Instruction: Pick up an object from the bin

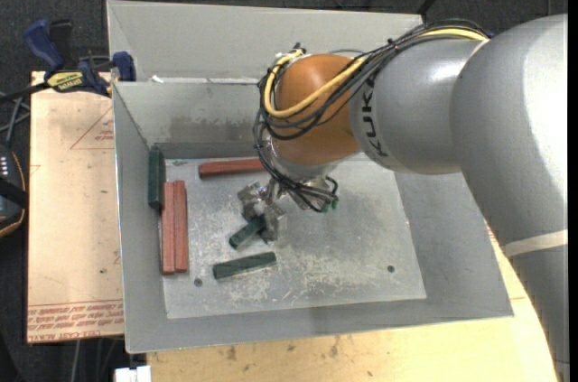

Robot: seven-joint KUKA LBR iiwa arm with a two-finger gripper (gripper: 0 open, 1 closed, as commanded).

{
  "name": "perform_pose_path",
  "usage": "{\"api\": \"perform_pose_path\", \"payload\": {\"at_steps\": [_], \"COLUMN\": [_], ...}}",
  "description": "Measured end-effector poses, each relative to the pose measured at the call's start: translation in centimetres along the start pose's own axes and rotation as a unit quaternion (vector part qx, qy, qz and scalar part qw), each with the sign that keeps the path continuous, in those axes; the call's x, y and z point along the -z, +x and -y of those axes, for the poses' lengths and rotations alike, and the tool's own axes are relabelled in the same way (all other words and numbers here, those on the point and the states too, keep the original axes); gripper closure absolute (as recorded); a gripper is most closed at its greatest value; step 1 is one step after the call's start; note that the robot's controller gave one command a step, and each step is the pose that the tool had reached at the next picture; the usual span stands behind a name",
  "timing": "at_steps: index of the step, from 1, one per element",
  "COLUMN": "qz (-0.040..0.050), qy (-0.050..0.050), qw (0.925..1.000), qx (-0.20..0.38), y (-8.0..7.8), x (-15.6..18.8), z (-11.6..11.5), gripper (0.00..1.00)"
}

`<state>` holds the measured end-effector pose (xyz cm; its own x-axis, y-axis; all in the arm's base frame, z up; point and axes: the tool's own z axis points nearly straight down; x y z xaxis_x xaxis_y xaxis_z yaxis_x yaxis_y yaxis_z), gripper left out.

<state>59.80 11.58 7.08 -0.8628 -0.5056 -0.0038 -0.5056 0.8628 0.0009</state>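
Silver robot arm [470, 100], reaching in from the right of the camera view, looms above a grey metal bin [271, 308]. Its orange wrist cover [312, 114], looped with yellow and black cables [298, 82], hangs over the middle of the bin floor. Below the cover, the pincer [265, 218] is down near the floor. Its tip meets the upper end of a short dark green stick [246, 236], which lies tilted just below and left of it. Whether the pincer is open, closed or gripping that stick cannot be told from this angle. A longer dark green stick [244, 265] lies flat a little further below the pincer, apart from the short one. Just above and left of the pincer rests a red-brown stick [230, 168], close to the back wall. Well to the pincer's left, two red-brown sticks [174, 227] lie side by side, and beyond them another dark green stick [156, 179] lies along the left wall.
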Motion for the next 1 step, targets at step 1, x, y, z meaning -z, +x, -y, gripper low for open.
{"api": "perform_pose_path", "payload": {"at_steps": [1], "qz": [0.0032], "qy": [0.002], "qw": [1.0000], "qx": [0.007], "y": [0.93], "x": [17.43], "z": [1.78], "gripper": [1.00]}}
